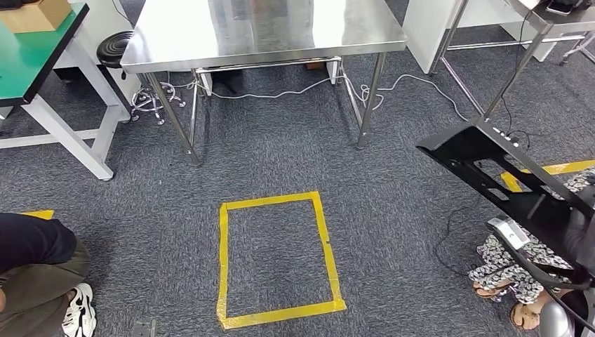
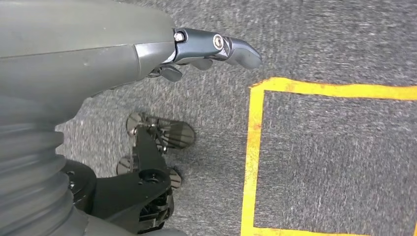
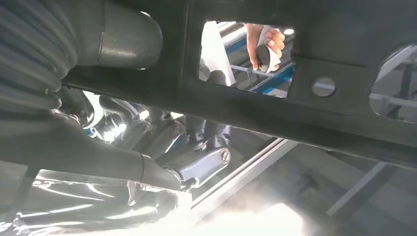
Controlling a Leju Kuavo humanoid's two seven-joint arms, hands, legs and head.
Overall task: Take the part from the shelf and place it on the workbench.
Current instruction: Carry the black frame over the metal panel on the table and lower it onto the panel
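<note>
A flat black metal bracket part with cut-out openings [image 1: 502,175] is carried at the robot's right side, tilted, over the grey carpet floor [image 1: 393,210]. In the right wrist view the right hand [image 3: 196,162] is seen closed around the part's lower bar [image 3: 295,118], fingers curled under it; grip appears firm, though glare hides some contact pts. The left hand [image 2: 211,49] hangs beside the body, holding nothing, fingers loosely apart above the carpet.

Step judged: part already taken, transport leg in hand; placing not yet done. The stainless steel counter [image 1: 263,28] stands ahead, well apart from the part, beyond a yellow tape rectangle [image 1: 277,260] marked on the floor. Next move prob. calls for an approach fwd to the tape mark, then the right arm raised and extended so the part is cleared over the counter's near edge before being set down flat.

Room: carpet betw. tape and counter is open. Care is needed w/ white cables [image 1: 295,91] lying by the counter legs, a person's sandalled feet [image 1: 505,288] just beside the part at right, and a seated person's shoe [image 1: 78,312] at lower left. A green-topped table [image 1: 35,67] stands to the left.
</note>
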